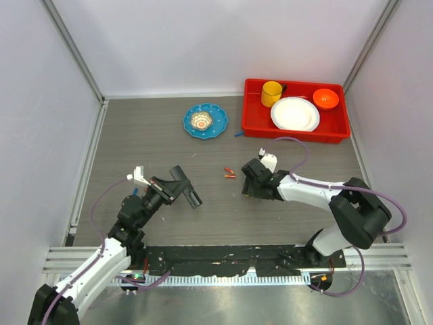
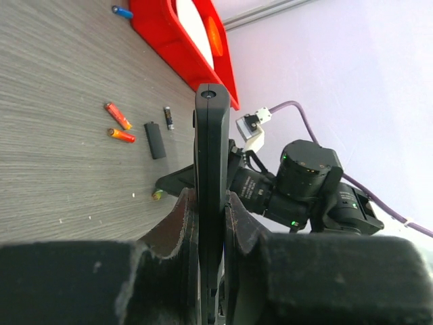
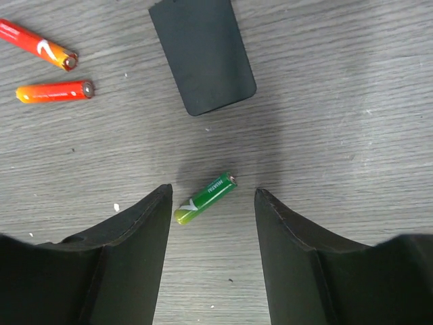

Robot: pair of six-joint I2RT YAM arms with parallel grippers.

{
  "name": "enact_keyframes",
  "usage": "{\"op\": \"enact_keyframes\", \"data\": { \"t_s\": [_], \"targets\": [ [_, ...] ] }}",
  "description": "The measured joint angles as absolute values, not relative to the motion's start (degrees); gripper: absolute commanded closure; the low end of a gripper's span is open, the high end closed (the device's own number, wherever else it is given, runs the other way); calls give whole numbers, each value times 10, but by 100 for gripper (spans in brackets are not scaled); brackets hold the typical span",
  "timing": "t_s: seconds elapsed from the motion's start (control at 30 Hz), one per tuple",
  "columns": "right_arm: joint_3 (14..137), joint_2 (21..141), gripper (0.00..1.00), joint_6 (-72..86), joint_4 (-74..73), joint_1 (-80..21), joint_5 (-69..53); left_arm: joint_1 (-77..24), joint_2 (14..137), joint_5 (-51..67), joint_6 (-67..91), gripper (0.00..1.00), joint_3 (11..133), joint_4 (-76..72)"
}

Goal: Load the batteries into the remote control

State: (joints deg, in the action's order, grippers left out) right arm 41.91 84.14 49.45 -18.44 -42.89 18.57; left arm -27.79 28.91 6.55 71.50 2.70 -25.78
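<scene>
The step in hand seems to be the picking up of one battery. The right pincer (image 3: 211,196) is hanging low over the desk (image 3: 352,122), with its jaws standing wide apart and gripping nothing. A green battery (image 3: 205,198) is lying flat between the two fingers. It is lying slanted, with its yellowish end close to one finger.

Just beyond it, a flat black piece (image 3: 201,54) is resting on the desk; I am judging it to be the battery cover. Two orange batteries (image 3: 54,91) are lying to the left of it, near each other but not touching.

The left pincer (image 2: 210,210) is closed tight on the remote control (image 2: 211,149) and is holding it above the near-left part of the desk. The long body is sticking out past the fingers. From these views I cannot tell whether the open compartment is facing up.

The next move is asking for care. The right pincer is needing to centre over the green battery, perhaps turning a little so that the fingers meet its long sides, and then to close and lift it. After that the battery is having to travel left to the remote control, which should be showing its compartment. The battery must also go in with the correct end first.
</scene>
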Motion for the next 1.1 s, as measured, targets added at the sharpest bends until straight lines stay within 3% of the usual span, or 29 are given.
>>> {"op": "enact_keyframes", "data": {
  "t_s": [0.2,0.43,1.0,1.1],
  "targets": [
    [438,867,50,503,-189,-429,193,-278,253,62,715,100,27,-248],
    [458,889,66,508,-201,-433,205,-278,234,60,715,100,27,-234],
    [503,927,86,460,-249,-458,236,-278,222,61,715,100,27,-228],
    [513,933,84,445,-258,-459,239,-278,222,61,715,100,27,-224]
  ]
}}
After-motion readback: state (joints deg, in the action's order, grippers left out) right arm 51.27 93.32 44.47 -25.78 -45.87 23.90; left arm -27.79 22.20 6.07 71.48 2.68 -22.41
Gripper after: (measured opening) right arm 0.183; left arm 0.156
